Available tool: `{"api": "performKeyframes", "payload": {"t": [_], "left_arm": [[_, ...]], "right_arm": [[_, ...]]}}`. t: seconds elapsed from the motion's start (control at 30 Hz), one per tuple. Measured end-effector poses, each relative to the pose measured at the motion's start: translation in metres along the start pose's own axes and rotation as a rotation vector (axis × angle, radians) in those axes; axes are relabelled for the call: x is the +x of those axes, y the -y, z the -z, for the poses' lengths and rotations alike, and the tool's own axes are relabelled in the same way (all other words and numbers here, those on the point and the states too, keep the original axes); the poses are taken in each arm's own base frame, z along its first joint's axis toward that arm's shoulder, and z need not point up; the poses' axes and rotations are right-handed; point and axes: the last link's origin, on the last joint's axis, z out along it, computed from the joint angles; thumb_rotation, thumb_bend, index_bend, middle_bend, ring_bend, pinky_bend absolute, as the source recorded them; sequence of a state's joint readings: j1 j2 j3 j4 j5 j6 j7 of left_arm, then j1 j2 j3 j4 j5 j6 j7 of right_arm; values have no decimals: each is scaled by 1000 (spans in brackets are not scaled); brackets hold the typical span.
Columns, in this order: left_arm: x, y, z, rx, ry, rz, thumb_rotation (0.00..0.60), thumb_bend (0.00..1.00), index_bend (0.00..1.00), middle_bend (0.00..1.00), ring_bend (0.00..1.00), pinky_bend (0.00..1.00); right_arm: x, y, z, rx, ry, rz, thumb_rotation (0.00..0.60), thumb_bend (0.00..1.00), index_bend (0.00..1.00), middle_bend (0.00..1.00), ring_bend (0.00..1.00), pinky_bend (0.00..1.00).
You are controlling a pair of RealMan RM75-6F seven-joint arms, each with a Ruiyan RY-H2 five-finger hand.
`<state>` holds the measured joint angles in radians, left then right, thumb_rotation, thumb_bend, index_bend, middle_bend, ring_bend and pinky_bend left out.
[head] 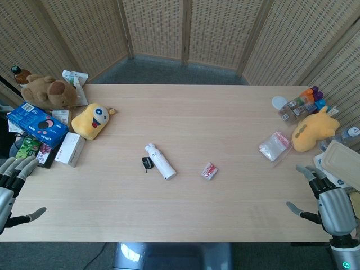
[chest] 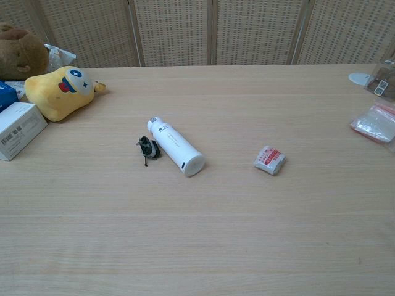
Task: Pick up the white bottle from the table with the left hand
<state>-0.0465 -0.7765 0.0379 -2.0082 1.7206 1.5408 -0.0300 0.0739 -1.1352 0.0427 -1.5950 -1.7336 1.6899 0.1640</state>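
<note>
Left hand (head: pixel 12 185) at table edge, fingers (head: pixel 19 166) spread, white bottle (head: pixel 160 161) untouched

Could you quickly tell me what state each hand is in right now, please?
Left hand: open, holding nothing, at the table's left edge.
Right hand: open, holding nothing, at the table's right edge.

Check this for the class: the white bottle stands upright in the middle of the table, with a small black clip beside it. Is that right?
Not quite. The white bottle lies on its side rather than standing upright, as the chest view shows. It is in the middle of the table, with the small black clip beside it.
</note>
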Motion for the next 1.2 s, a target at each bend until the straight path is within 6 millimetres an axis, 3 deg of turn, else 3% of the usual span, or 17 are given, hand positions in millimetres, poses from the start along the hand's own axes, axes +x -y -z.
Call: {"api": "performKeyframes", "payload": {"t": [0.33, 0.5, 0.83, 1.2], "left_arm": [[-6, 3, -3, 3, 28, -22, 600, 60, 0, 0, 0, 0], [-15, 3, -18, -47, 79, -62, 600, 60, 0, 0, 0, 0], [-32, -30, -102, -390, 68, -285, 600, 59, 0, 0, 0, 0], [-91, -86, -170, -644, 194, -544, 600, 60, 0, 0, 0, 0]], "right_arm": [[3, -1, 0, -4, -13, -2, 600, 27, 137, 269, 206, 504], [4, -2, -1, -9, -17, -4, 600, 28, 137, 269, 206, 503], [12, 0, -2, -4, -45, -17, 600, 30, 137, 269, 207, 503], [18, 0, -4, -7, -63, -44, 600, 29, 137, 269, 205, 504]]}}
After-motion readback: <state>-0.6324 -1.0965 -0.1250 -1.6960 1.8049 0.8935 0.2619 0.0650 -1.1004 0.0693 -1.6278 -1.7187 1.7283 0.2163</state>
